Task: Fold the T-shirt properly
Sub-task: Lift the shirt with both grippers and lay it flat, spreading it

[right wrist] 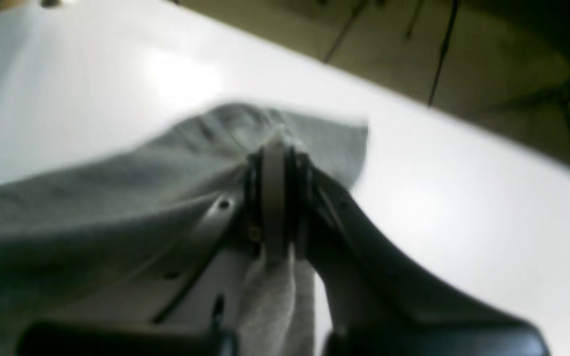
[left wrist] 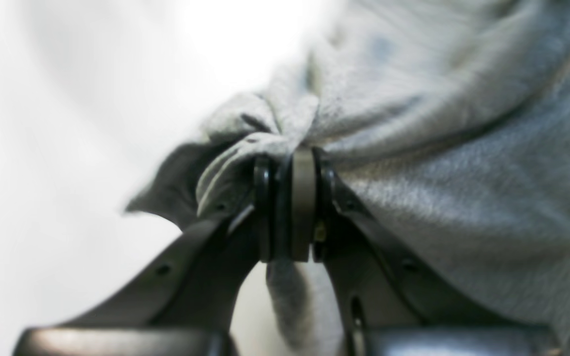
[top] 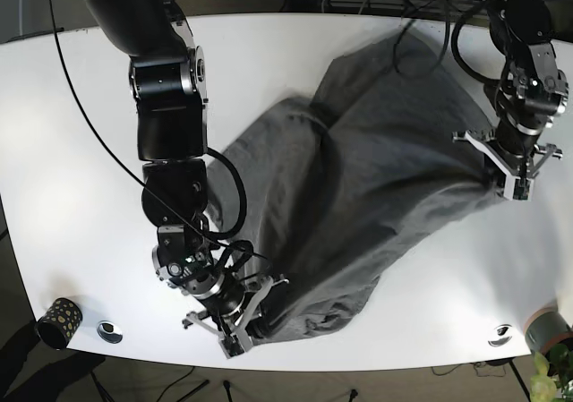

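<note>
One grey shirt [top: 358,187] stretches across the white table [top: 72,151], pinched at lower left by the right claw [top: 240,323] and at right by the left claw [top: 512,183].

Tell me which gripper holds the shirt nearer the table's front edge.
The right gripper, on the base view's left, clamps the grey T-shirt near the front edge; the left gripper grips it farther back.

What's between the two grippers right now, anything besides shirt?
Only the T-shirt: in the base view its grey cloth spans from the left gripper to the right gripper, both clamped on it. Nothing else lies along that stretch.
</note>
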Robot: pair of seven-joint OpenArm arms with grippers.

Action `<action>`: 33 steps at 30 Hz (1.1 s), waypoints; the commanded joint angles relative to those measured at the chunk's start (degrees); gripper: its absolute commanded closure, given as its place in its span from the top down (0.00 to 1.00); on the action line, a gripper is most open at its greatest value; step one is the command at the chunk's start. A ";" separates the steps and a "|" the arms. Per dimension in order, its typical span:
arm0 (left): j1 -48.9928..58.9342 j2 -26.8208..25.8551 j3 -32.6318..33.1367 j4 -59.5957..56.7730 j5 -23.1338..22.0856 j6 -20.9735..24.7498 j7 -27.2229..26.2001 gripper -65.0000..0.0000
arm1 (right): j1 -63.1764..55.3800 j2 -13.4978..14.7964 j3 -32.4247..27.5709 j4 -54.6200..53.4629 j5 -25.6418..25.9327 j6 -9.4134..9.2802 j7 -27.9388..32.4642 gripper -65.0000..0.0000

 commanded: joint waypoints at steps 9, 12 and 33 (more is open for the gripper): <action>-23.88 -8.18 1.59 0.77 0.06 -1.46 4.56 0.00 | 14.43 2.70 0.17 2.91 0.86 2.62 -2.91 0.00; -31.18 -9.06 2.03 -0.55 0.15 -3.57 7.02 0.00 | 18.21 3.49 0.17 2.91 0.94 3.33 -2.91 0.00; -21.33 -8.71 1.86 -6.09 -0.20 -8.06 2.27 0.00 | -3.76 7.27 0.70 26.03 0.86 3.42 -10.91 0.00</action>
